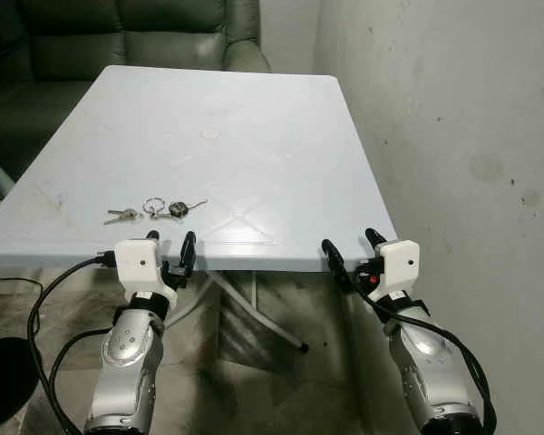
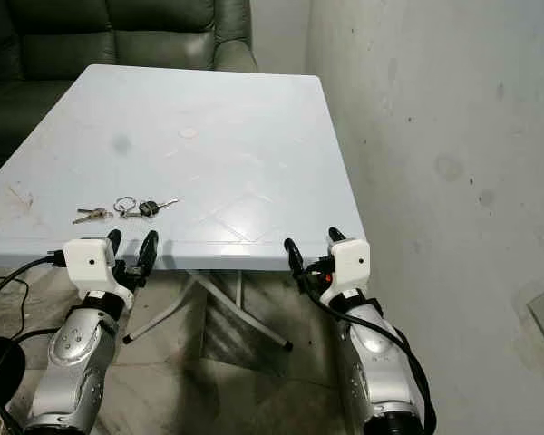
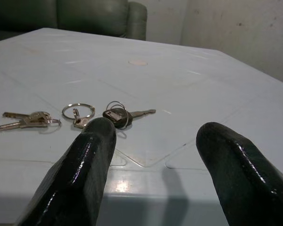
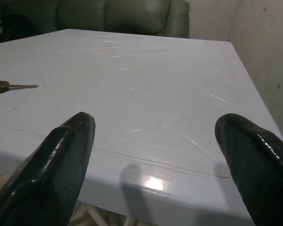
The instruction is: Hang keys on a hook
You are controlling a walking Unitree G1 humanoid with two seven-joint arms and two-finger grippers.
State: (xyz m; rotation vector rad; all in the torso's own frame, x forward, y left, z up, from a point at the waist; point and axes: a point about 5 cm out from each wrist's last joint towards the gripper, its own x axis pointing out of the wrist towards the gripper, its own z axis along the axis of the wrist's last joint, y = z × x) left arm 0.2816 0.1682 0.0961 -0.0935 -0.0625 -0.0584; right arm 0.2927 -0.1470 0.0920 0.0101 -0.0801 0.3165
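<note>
Currently, four keys (image 1: 154,210) are lying near-left on the counter (image 1: 254,136); left end effector (image 1: 170,254) and right end effector (image 1: 352,254) are hovering at its near edge, spread wide, empty.

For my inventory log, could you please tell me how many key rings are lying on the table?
3, near the table's front edge ahead of the left gripper: a small ring on the brass keys, one with a key on it beside them, and one on the black-headed key. Others may be hidden.

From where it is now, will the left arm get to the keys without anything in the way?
Probably yes. The left claw is open at the table edge, and the keys lie on bare tabletop just ahead of it, nothing between.
</note>
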